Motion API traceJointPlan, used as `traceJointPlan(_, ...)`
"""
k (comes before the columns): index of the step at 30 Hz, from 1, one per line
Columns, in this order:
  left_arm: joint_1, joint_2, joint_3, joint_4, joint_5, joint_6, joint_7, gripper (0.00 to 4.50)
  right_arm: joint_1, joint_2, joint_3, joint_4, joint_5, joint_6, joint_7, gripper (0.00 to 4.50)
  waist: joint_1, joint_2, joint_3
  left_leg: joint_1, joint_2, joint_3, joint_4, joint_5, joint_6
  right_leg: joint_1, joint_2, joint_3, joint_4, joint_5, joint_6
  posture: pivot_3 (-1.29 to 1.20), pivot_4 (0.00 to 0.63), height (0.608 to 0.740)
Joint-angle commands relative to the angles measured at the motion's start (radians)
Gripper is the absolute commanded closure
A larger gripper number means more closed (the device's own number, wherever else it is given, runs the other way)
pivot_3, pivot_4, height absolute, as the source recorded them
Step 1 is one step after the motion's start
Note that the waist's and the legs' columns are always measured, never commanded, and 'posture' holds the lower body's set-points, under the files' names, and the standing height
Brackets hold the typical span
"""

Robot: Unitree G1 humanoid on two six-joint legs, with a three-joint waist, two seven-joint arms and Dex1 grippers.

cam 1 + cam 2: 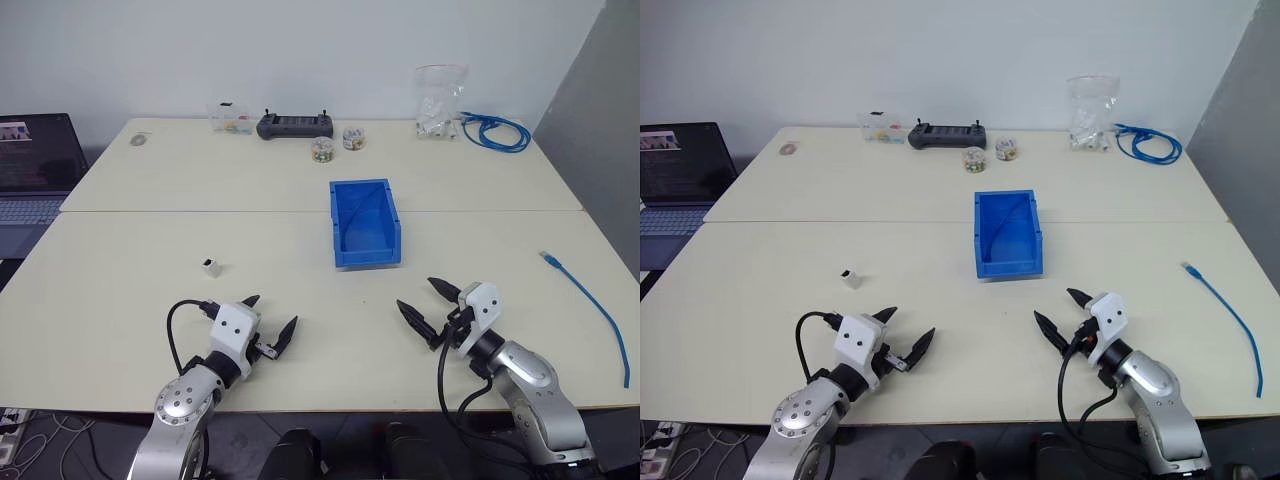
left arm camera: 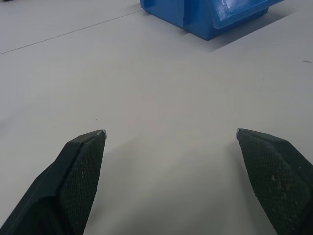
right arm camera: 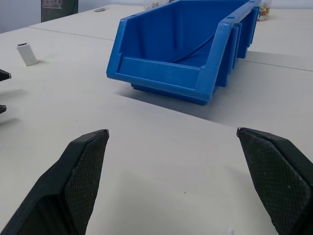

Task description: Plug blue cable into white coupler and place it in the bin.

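The blue bin [image 1: 365, 222] stands open-topped at the table's middle. A small white coupler [image 1: 211, 266] lies on the table to its left. The blue cable [image 1: 595, 305] stretches along the right side of the table, its clear plug end toward the bin. My left gripper [image 1: 271, 321] hovers open near the front edge, below and right of the coupler. On the right, my right gripper [image 1: 428, 300] is open too, just in front of the bin, well left of the cable. In the right wrist view the bin [image 3: 188, 46] and the coupler [image 3: 27, 54] both show ahead.
Along the back edge sit a black controller [image 1: 295, 125], small jars [image 1: 335, 145], a clear plastic bag [image 1: 440, 100] and a coiled bundle of blue cable [image 1: 495, 130]. A laptop [image 1: 35, 175] stands off the table's left. A seam runs across the table behind the bin.
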Motion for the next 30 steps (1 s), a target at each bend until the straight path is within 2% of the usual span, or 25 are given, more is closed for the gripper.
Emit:
traceJointPlan(1,0.000,0.005,-0.005,-0.030,-0.019,-0.023,-0.021,0.00,0.002,-0.002,-0.008,-0.022,-0.001,-0.013,-0.001,0.05,0.000,0.000,0.000,0.000,0.000,0.000,0.000,0.000,0.000,0.000,0.000,0.000,0.000,0.000,0.000,0.00,0.150,0.740)
traceJointPlan(9,0.003,0.029,-0.027,-0.050,0.023,0.035,-0.016,0.00,0.005,-0.002,-0.003,-0.022,-0.005,-0.017,0.001,0.05,0.000,0.000,0.000,0.000,0.000,0.000,0.000,0.000,0.000,0.000,0.000,0.000,0.000,0.000,0.000,0.00,0.150,0.740)
traceJointPlan(15,-0.005,0.054,-0.043,-0.044,0.037,-0.012,-0.039,0.00,0.020,-0.009,-0.001,-0.025,-0.012,-0.026,0.010,0.05,0.000,0.000,0.000,0.000,0.000,0.000,0.000,0.000,0.000,0.000,0.000,0.000,0.000,0.000,0.000,0.00,0.150,0.740)
traceJointPlan(18,-0.009,0.059,-0.039,-0.041,-0.005,-0.006,-0.079,0.00,0.031,-0.013,0.003,-0.027,-0.015,-0.030,0.016,0.05,0.000,0.000,0.000,0.000,0.000,0.000,0.000,0.000,0.000,0.000,0.000,0.000,0.000,0.000,0.000,0.00,0.150,0.740)
traceJointPlan(20,-0.024,0.071,-0.024,-0.051,-0.088,0.040,-0.146,0.00,0.036,-0.015,0.003,-0.029,-0.020,-0.036,0.015,0.05,0.000,0.000,0.000,0.000,0.000,0.000,0.000,0.000,0.000,0.000,0.000,0.000,0.000,0.000,0.000,0.00,0.150,0.740)
traceJointPlan(22,-0.055,0.089,-0.012,-0.063,-0.164,0.056,-0.218,0.00,0.039,-0.012,-0.006,-0.032,-0.020,-0.042,0.004,0.05,0.000,0.000,0.000,0.000,0.000,0.000,0.000,0.000,0.000,0.000,0.000,0.000,0.000,0.000,0.000,0.00,0.150,0.740)
traceJointPlan(26,-0.165,0.138,-0.052,-0.055,-0.148,0.051,-0.274,0.00,0.055,-0.012,-0.032,-0.050,-0.022,-0.054,-0.013,0.05,0.000,0.000,0.000,0.000,0.000,0.000,0.000,0.000,0.000,0.000,0.000,-0.001,0.000,0.000,0.000,0.00,0.150,0.740)
traceJointPlan(30,-0.327,0.130,-0.116,-0.006,-0.152,0.097,-0.313,0.00,0.089,-0.036,-0.109,-0.069,-0.003,-0.048,-0.036,0.05,0.003,0.000,0.000,0.000,-0.001,0.000,0.001,0.000,0.000,0.001,0.000,-0.001,0.000,0.000,-0.001,0.00,0.150,0.740)
